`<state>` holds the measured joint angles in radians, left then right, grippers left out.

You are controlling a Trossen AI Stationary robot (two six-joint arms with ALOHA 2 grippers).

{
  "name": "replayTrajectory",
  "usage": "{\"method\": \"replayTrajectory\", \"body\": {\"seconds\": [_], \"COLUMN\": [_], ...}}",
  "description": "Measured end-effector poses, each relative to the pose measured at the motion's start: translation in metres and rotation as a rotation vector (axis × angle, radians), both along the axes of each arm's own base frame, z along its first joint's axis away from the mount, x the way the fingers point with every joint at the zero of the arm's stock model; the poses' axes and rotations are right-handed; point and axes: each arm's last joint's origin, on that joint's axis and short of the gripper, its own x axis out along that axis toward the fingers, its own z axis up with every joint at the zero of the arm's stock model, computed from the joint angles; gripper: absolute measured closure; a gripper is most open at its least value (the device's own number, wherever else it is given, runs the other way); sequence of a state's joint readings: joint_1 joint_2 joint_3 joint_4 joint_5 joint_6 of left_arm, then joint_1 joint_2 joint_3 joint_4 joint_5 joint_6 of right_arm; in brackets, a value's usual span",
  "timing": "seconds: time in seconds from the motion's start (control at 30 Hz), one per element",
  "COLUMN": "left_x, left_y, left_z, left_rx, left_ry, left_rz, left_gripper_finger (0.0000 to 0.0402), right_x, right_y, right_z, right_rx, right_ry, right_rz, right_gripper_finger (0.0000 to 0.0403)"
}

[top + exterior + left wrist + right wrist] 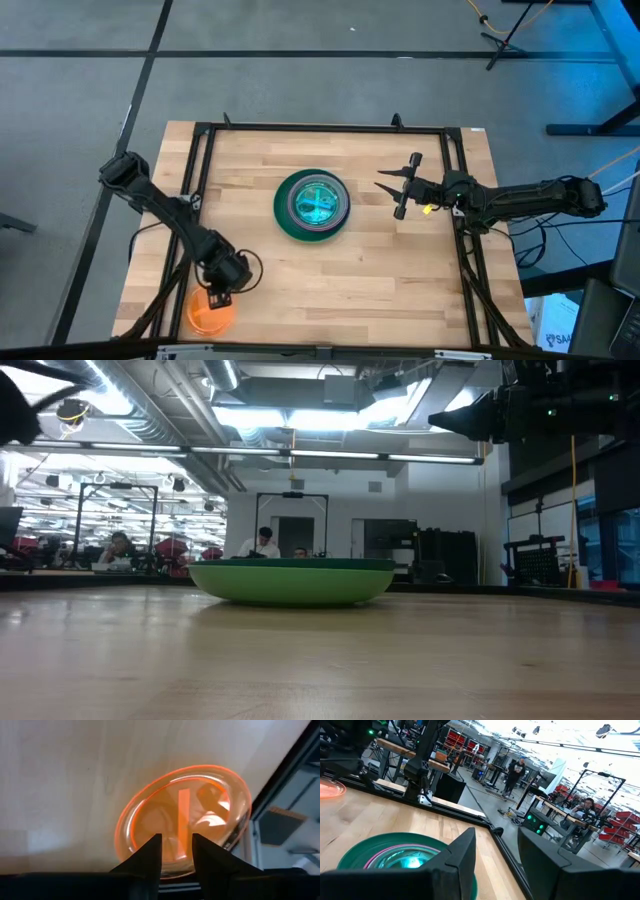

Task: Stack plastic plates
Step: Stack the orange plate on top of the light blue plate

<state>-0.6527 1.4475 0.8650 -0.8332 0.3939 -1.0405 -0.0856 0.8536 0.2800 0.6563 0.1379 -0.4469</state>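
The left gripper, fingers narrowly parted, hovers over the orange plate at the table's near-left corner, partly hiding it. Right gripper, open and empty, waits beside the central plate stack, whose inner plates blur together.

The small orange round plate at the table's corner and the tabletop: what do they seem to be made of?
The small orange round plate looks like translucent, glossy plastic: the wood shows through it, its rim glows, and it carries bright reflections. The tabletop looks like pale wood in joined strips with a smooth, slightly shiny finish, since seams and grain are visible. The left gripper hovers over the plate.
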Motion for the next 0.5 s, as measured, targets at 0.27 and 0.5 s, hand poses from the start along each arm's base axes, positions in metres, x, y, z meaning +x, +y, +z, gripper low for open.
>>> {"method": "replayTrajectory", "body": {"seconds": [0.27,0.5], "left_x": [-0.011,-0.016], "left_y": [-0.012,-0.014], "left_z": [0.0,-0.002], "left_rx": [0.033,0.116], "left_ry": [-0.025,-0.058], "left_rz": [-0.061,-0.08], "left_gripper_finger": [0.0301,0.0301], "right_x": [0.0,0.0], "right_y": [0.0,0.0], "right_z": [0.0,0.0], "right_rx": [0.0,0.0], "right_ry": [0.0,0.0], "right_rz": [0.0,0.0], "right_gripper_finger": [0.0259,0.0259]}}
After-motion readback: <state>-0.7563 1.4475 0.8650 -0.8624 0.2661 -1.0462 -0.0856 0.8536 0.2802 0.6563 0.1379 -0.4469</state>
